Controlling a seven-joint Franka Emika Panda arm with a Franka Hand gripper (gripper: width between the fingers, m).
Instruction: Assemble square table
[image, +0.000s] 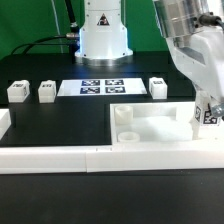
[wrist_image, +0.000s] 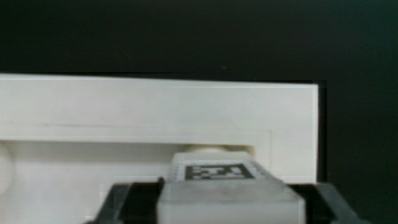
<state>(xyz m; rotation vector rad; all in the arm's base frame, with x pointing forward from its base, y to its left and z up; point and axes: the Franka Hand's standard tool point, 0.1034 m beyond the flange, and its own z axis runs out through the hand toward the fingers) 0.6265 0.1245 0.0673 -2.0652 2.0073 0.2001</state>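
The square table's white slab lies at the exterior view's right, raised rim up, with round sockets showing near its left corners. My gripper hangs over the slab's right edge, shut on a white tagged leg block. In the wrist view the leg block sits between the dark fingers, just above the slab near a corner of its rim. Three more leg blocks stand on the black table: two at the left and one by the slab.
The marker board lies in front of the robot base. A long white border bar runs along the front edge and another piece stands at the left.
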